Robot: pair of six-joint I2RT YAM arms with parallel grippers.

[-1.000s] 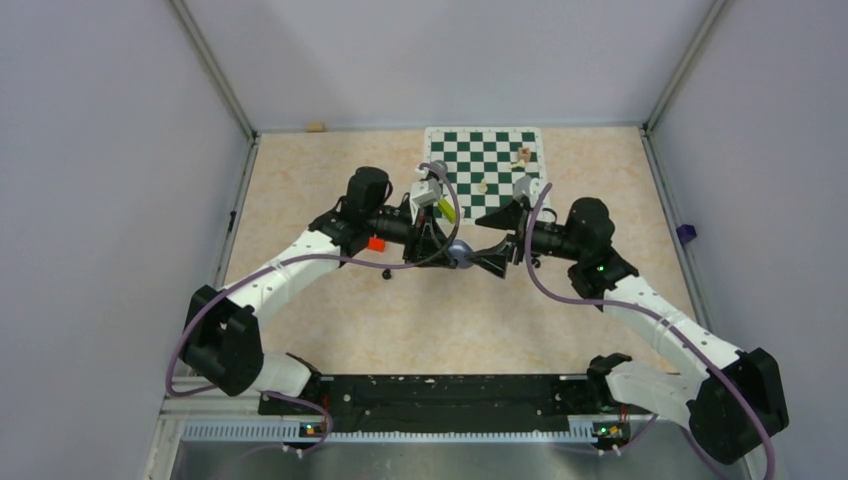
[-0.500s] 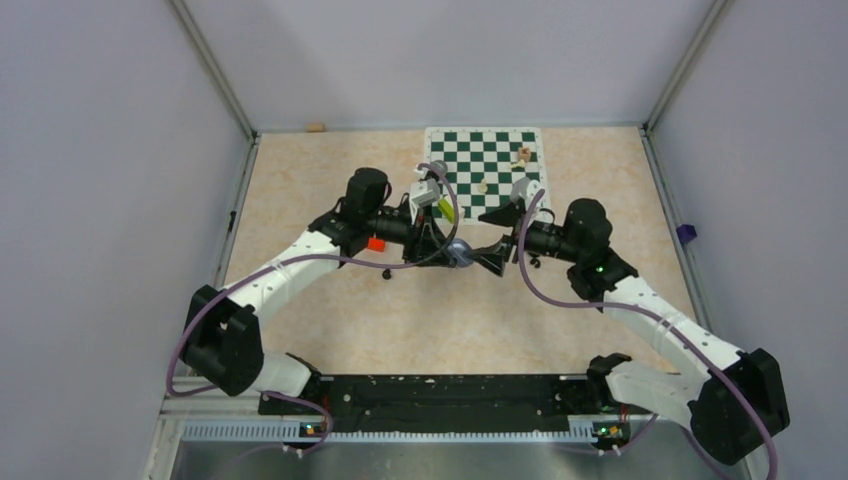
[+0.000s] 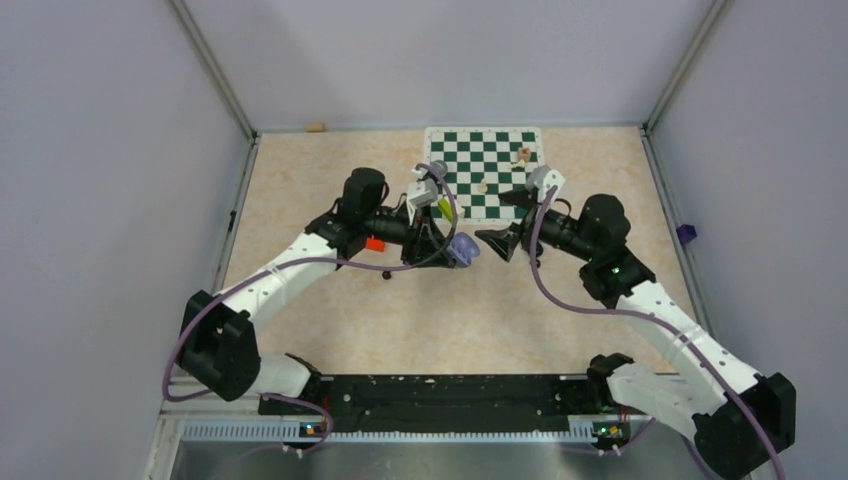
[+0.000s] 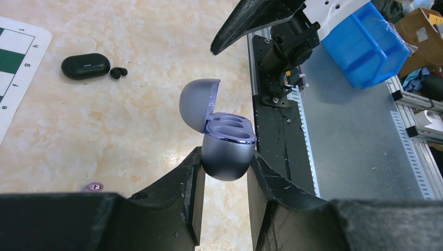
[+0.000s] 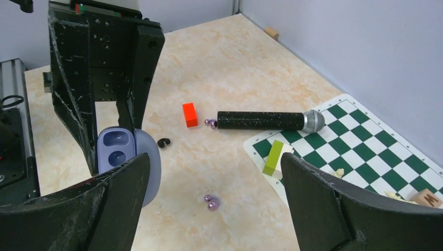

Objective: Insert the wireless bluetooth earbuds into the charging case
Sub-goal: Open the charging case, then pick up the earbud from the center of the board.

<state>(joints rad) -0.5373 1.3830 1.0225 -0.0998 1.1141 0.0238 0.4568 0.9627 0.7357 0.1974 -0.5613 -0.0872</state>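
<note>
My left gripper [image 4: 225, 162] is shut on a pale purple charging case [image 4: 228, 157] and holds it above the table, lid [image 4: 198, 102] swung open. The case also shows in the top view [image 3: 462, 250] and the right wrist view [image 5: 117, 149], both wells empty. My right gripper [image 5: 215, 162] is open and empty, just right of the case [image 3: 497, 240]. A small purple earbud [image 5: 211, 202] lies on the table below it. A second purple bud [image 5: 211, 123] lies at the microphone's end. A black earbud [image 5: 164, 141] lies near the red block.
A black microphone [image 5: 269, 120] and a red block [image 5: 190, 114] lie left of the chessboard [image 5: 365, 141]. A green block [image 5: 272, 157] stands on the board's edge. A black closed case [image 4: 85, 66] with a black bud [image 4: 118, 72] beside it lies near the board.
My right gripper has moved a little up and toward the chessboard, away from the case. The case, held in place by the left gripper, now shows its lid open.
</note>
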